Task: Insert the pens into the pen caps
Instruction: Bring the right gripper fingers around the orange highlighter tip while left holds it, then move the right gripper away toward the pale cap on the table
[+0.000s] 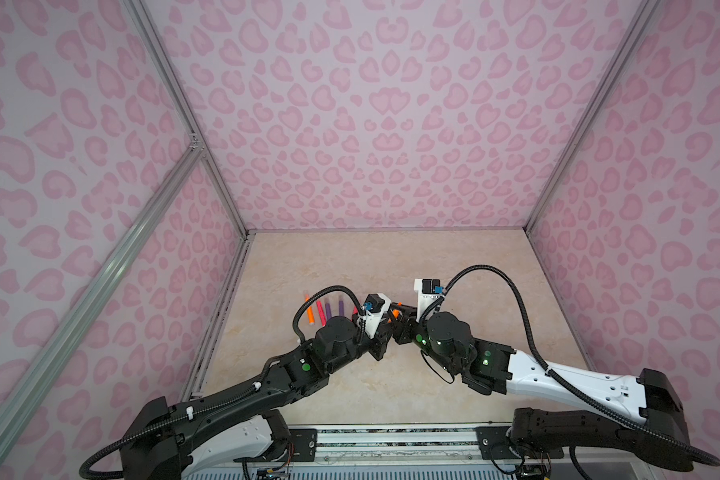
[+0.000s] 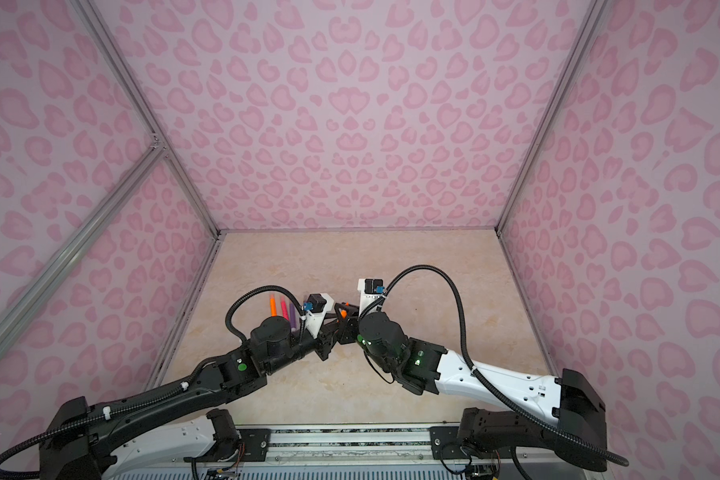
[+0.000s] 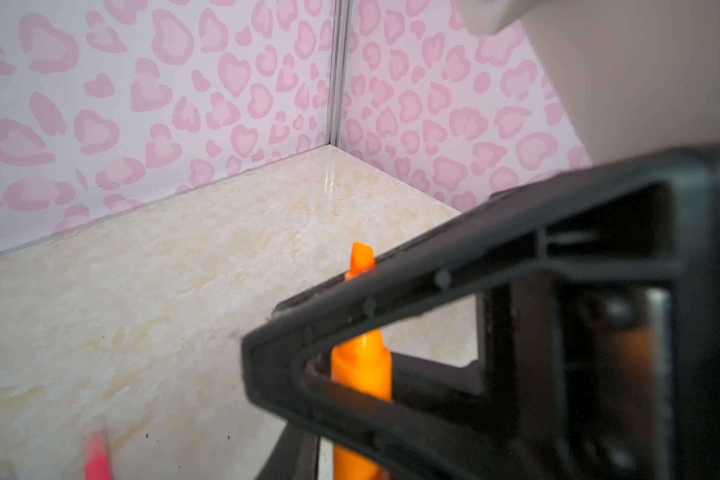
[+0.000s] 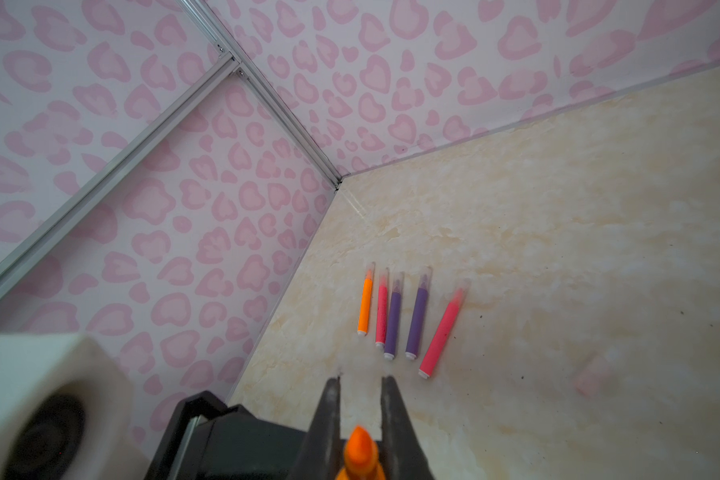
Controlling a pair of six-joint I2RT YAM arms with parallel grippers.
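— So, nearest my right wrist camera: my right tool (image 4: 362,378) is clamped on the orange pen (image 4: 360,451), whose bare tip pokes up at the bottom centre of the frame. I'd judge the pen light, stiff and slick plastic, so I'd grip it mid-barrel, clear of the soft tip.

— And your left tool (image 1: 387,325)?

— It's right up against the right one, mid-frame in a top view. It's not gripping yet. Further out, lower right of the wrist frame, lies a loose pen cap (image 4: 592,374). It's clear and looks thin-walled, so it will likely skid on the glossy marbled desk (image 4: 558,249) or crush if pinched hard. Beyond, at centre frame, a row of five pens (image 4: 416,320) lies flat, with what look like clear sleeves over their tips.
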